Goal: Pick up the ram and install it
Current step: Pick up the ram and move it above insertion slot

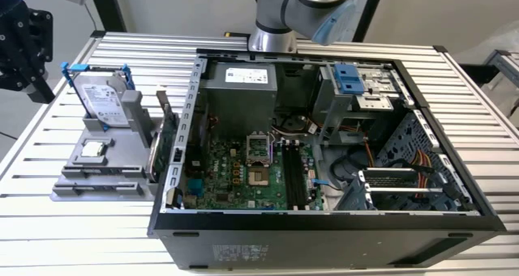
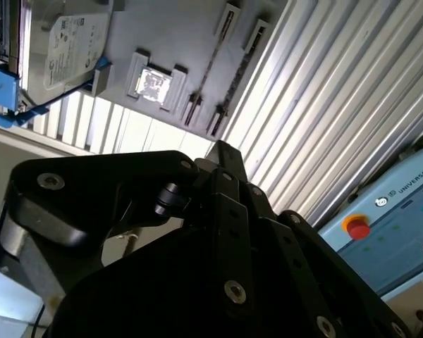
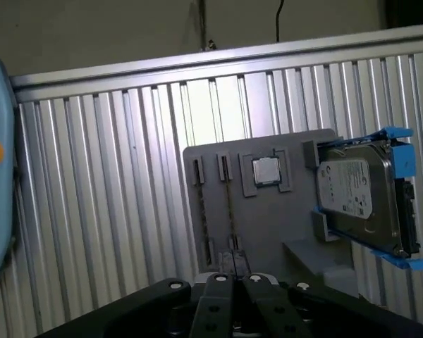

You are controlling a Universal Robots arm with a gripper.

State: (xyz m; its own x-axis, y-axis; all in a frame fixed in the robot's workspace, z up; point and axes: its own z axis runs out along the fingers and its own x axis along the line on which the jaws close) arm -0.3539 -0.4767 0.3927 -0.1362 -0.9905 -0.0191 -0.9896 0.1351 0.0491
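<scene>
Silver hard drive, blue rails

ram stands on its long edge in a slot of the grey holder, seen edge-on as a thin dark strip. exterior view: 6 o'clock of hard drive, 9 o'clock of case.
</scene>
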